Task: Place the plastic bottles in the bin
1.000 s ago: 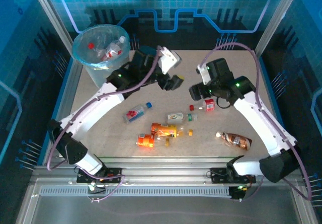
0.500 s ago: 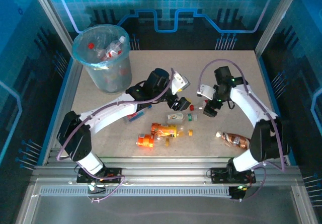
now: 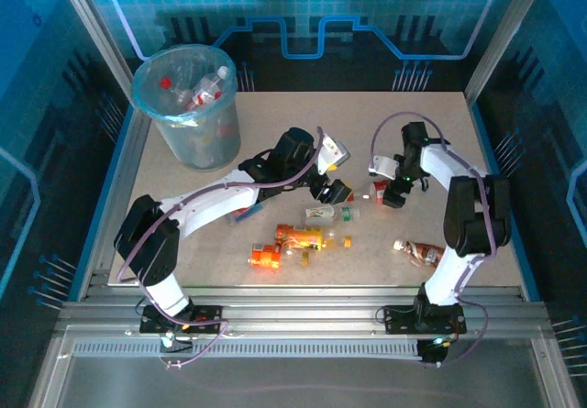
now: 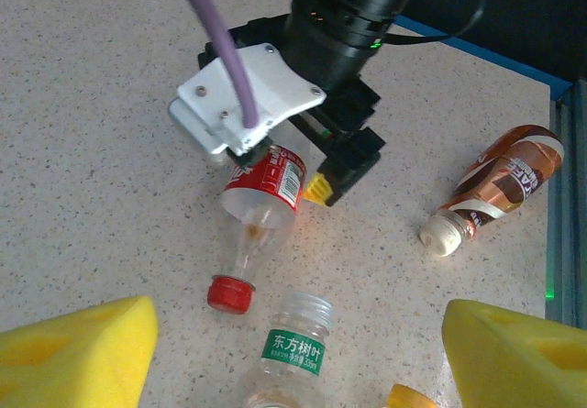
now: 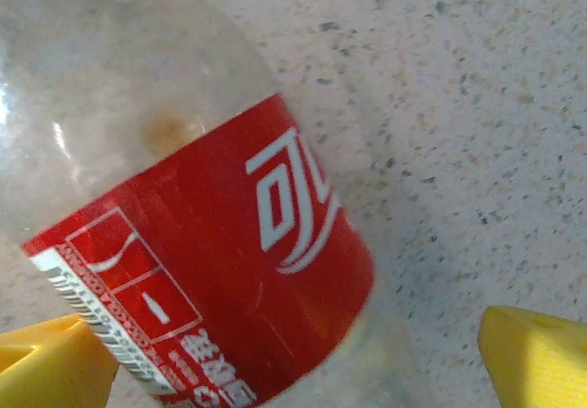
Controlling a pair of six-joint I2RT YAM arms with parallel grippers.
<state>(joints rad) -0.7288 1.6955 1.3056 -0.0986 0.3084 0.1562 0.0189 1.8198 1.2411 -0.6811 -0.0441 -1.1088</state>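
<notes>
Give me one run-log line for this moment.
right gripper: open, straddling red-label bottle | left gripper: open, above green-label bottle | bin: bottles inside

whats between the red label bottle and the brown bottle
Left wrist view: one jaw of the right gripper stands just beside the red-label bottle; beyond it, bare table up to the brown bottle.
</notes>
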